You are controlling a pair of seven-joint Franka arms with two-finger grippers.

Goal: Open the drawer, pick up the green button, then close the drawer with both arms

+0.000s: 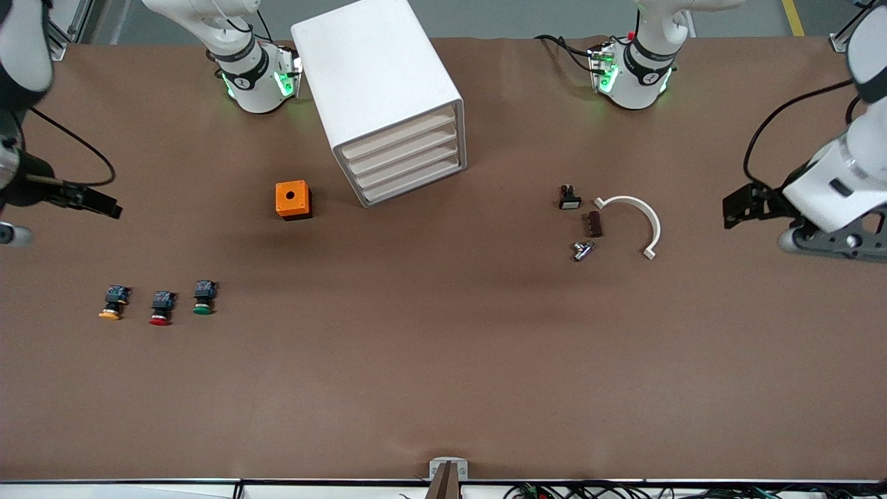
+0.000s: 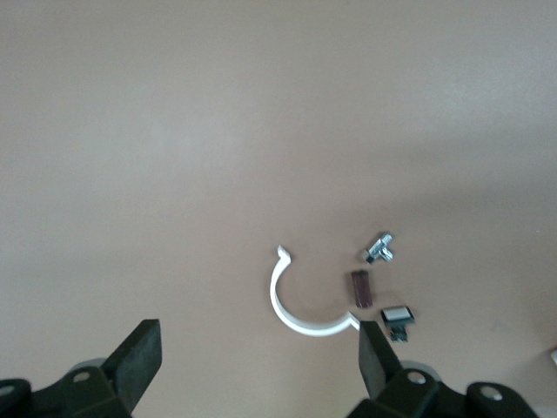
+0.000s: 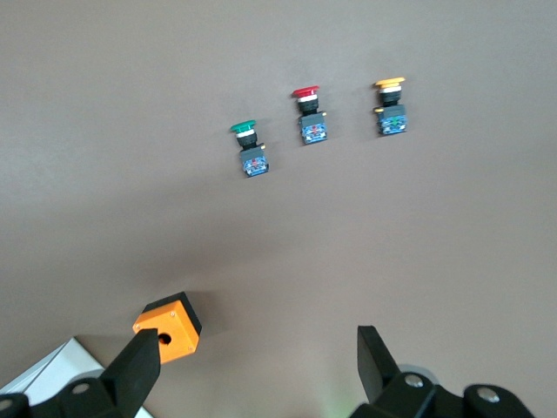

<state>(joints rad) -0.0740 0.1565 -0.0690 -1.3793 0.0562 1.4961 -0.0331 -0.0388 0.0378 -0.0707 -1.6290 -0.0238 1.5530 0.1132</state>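
The white cabinet [image 1: 374, 62] stands near the robots' bases, and all four of its drawer fronts [image 1: 405, 156] are shut; I cannot tell which one is the task's drawer. The green-capped button [image 1: 203, 298] [image 3: 248, 148] lies on the table toward the right arm's end, nearer the front camera than the cabinet. My right gripper [image 1: 104, 204] [image 3: 259, 353] hangs open and empty over that end of the table. My left gripper [image 1: 738, 208] [image 2: 259, 348] is open and empty over the left arm's end.
A red-capped button [image 1: 161, 308] and a yellow-capped button [image 1: 113, 303] lie beside the green one. An orange box [image 1: 293, 199] sits beside the cabinet. A white curved clip [image 1: 641, 218], a small black switch [image 1: 569, 198], a brown piece [image 1: 594, 224] and a metal part [image 1: 582, 250] lie toward the left arm's end.
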